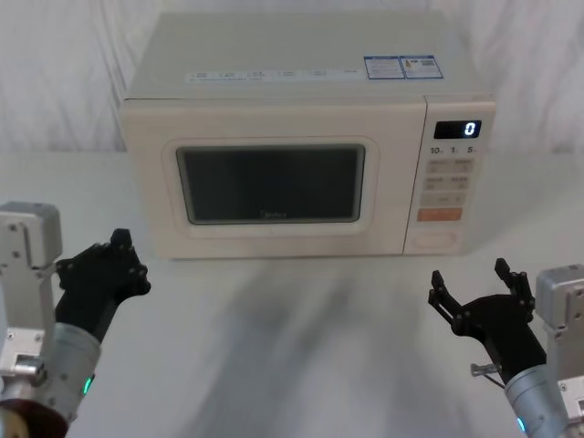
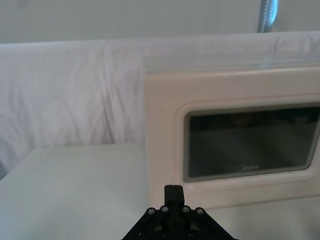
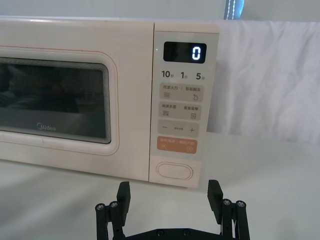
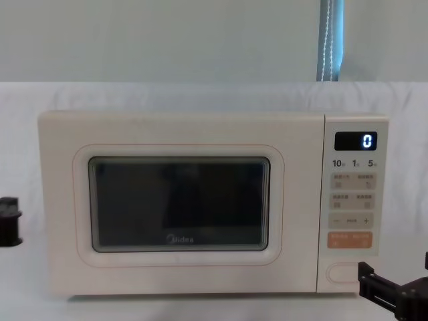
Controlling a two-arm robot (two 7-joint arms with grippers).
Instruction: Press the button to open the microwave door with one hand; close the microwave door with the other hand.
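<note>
The cream microwave [image 1: 301, 82] stands at the back of the white table, its display reading "0". The microwave door [image 1: 271, 182] with its dark window sits closed, flush with the control panel. The wide blank button [image 1: 435, 240] is at the panel's bottom, under the orange key; it also faces the right wrist camera as button [image 3: 174, 170]. My right gripper [image 1: 470, 278] hovers open in front of the panel, short of the button, nothing between its fingers [image 3: 123, 192]. My left gripper [image 1: 120, 242] is shut and empty, near the door's left edge [image 2: 160, 150], apart from it.
White cloth covers the wall behind and beside the microwave. Bare tabletop [image 1: 292, 347] stretches between the two arms in front of the door. The small cream keys and the orange key [image 3: 177, 145] sit just above the button.
</note>
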